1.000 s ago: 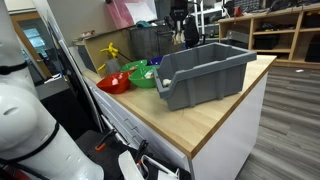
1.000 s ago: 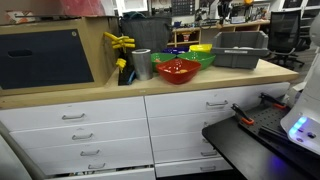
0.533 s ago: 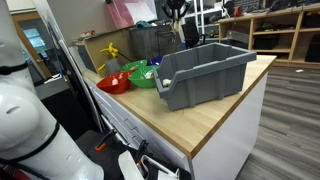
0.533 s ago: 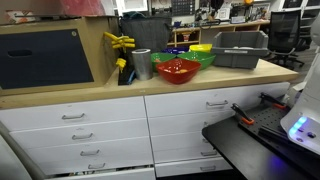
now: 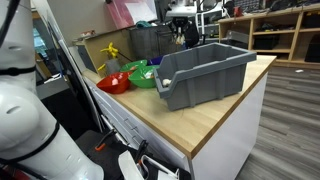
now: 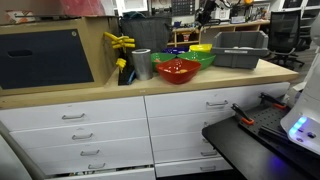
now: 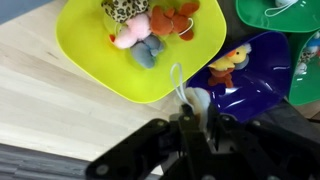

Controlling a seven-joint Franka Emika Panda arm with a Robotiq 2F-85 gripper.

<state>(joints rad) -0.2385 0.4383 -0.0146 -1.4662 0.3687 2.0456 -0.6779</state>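
In the wrist view my gripper (image 7: 197,125) is shut on a small white object (image 7: 193,99) with a thin loop on top. It hangs above the gap between a yellow bowl (image 7: 85,50) and a blue bowl (image 7: 262,88). The yellow bowl holds several small plush toys (image 7: 140,28). The blue bowl holds a yellow duck toy (image 7: 232,60). A green bowl (image 7: 285,14) shows at the top right. In both exterior views the gripper (image 5: 183,27) (image 6: 205,14) is above the bowls at the back of the counter.
On the wooden counter (image 5: 200,120) stand a large grey bin (image 5: 205,72), a red bowl (image 5: 113,83) and a green bowl (image 5: 143,75). In an exterior view a metal can (image 6: 142,64) and a yellow tool (image 6: 118,42) stand beside the red bowl (image 6: 177,70).
The arm above the bowls has shifted slightly in the exterior views. The bowls and the bin have not moved.
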